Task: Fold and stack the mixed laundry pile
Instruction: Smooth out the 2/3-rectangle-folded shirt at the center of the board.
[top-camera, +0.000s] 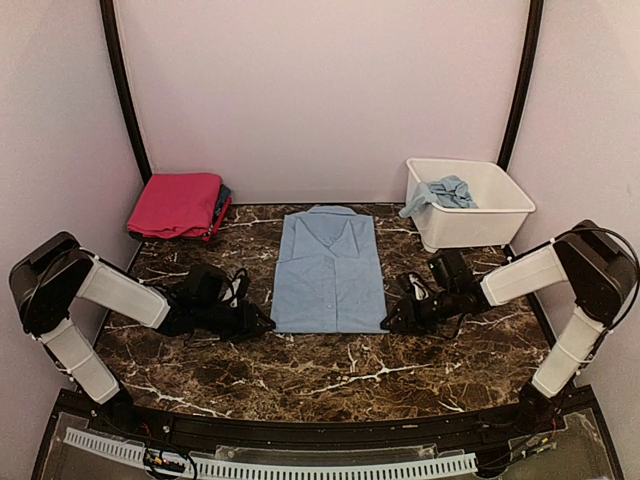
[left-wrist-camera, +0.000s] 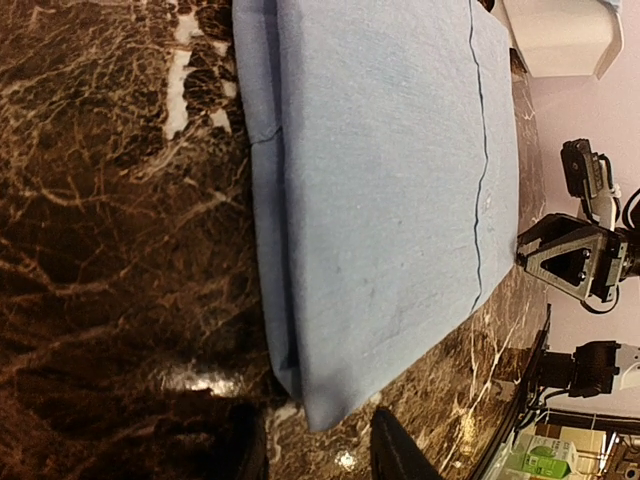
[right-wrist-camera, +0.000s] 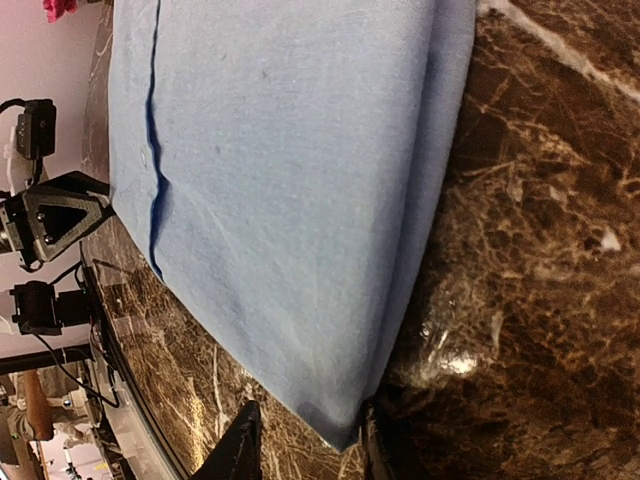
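Laundry pile (top-camera: 328, 250) is split three ways across the dark marble table (top-camera: 330, 375), folks. Biggest piece, dead centre: the pale blue collared shirt (top-camera: 330, 290), lying flat with its sides folded in, collar toward the back wall, hem toward the arms. Back right stands the white tub (top-camera: 470, 228), a crumpled blue garment (top-camera: 445, 192) hanging over its rim. Back left corner, a folded magenta-pink stack (top-camera: 178, 203) with a dark piece (top-camera: 222, 200) peeking out along its right edge.

Now down to the hem! The left gripper (top-camera: 262, 325) sits low at the shirt's near left corner. In its wrist view the fingers (left-wrist-camera: 400, 455) stand partly apart, the corner lying between them, marble showing on both sides: nothing pinched. The right gripper (top-camera: 388, 322) mirrors it at the near right corner. Its fingers (right-wrist-camera: 238, 450) are also narrowly apart, cloth close against one, clear of the other.
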